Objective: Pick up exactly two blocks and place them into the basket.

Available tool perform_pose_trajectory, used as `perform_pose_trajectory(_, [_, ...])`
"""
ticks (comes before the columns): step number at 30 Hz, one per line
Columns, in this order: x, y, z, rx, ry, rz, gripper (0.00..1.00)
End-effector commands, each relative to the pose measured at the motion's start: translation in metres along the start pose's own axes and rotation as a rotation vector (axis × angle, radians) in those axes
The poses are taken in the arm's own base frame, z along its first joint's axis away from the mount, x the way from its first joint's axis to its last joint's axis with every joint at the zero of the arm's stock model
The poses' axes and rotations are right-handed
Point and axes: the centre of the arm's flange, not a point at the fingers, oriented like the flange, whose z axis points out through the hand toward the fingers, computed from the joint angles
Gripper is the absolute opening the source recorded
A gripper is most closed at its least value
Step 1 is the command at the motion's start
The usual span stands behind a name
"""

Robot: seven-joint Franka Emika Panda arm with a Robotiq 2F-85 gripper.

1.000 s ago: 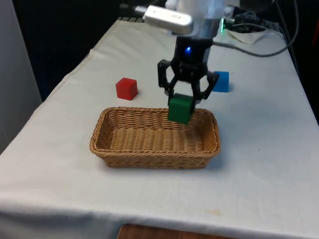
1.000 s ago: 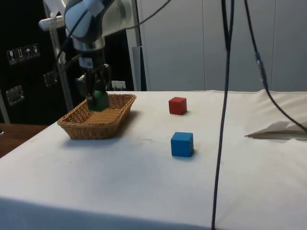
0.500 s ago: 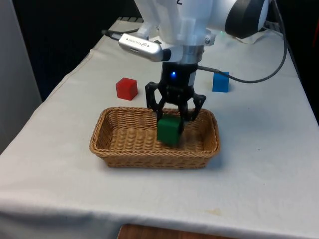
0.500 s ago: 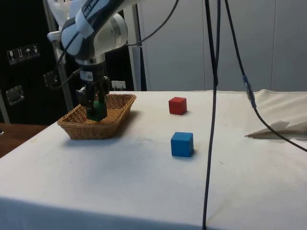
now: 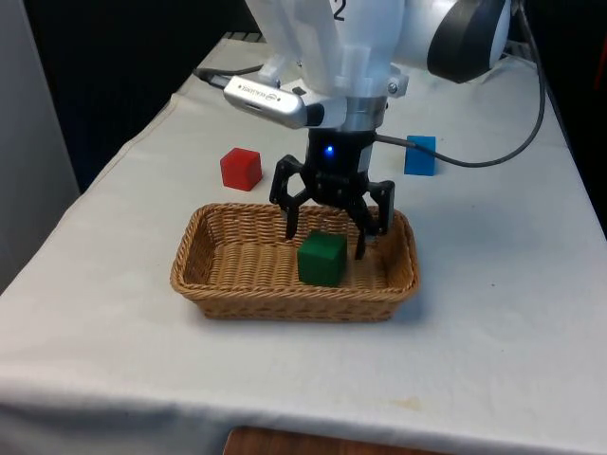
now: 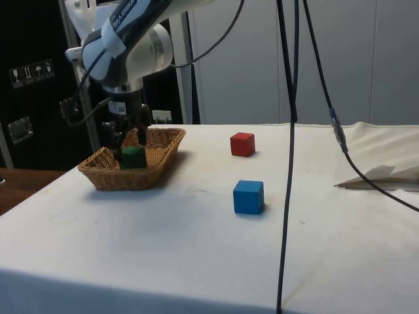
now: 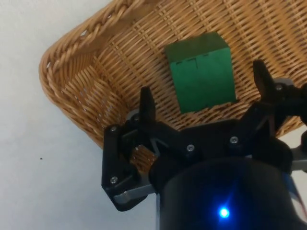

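The green block (image 5: 321, 259) sits on the floor of the wicker basket (image 5: 218, 284), between and just below the spread fingers (image 5: 292, 220) of the black gripper (image 5: 328, 232), which stand wide and clear of its sides; a red block (image 5: 241, 169) and a blue block (image 5: 419, 155) rest on the white cloth (image 5: 493, 313) beyond the fingers, outside the basket.

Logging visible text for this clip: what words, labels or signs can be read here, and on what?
"EMIKA": on the white arm, side view; the letters before it are unclear.
Stickers on the dark cabinet: too small to read.
Green block, red block, blue block, basket: no text.
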Motion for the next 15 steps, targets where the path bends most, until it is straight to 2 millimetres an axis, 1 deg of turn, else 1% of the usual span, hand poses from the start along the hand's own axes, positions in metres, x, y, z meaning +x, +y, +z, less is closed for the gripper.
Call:
perform_pose_trajectory(1, [0.002,0.0,0.002,0.008,-0.006,-0.001,1.0])
perform_pose_trajectory(5, [0.002,0.0,0.002,0.008,-0.006,0.0,1.0])
perform_pose_trajectory(12, [-0.003,-0.006,-0.017,0.006,-0.024,-0.007,1.0])
perform_pose_trajectory(13, [0.0,-0.005,-0.015,0.009,-0.022,-0.007,1.0])
perform_pose_trajectory(15, [-0.007,-0.009,-0.027,0.005,-0.034,-0.011,1.0])
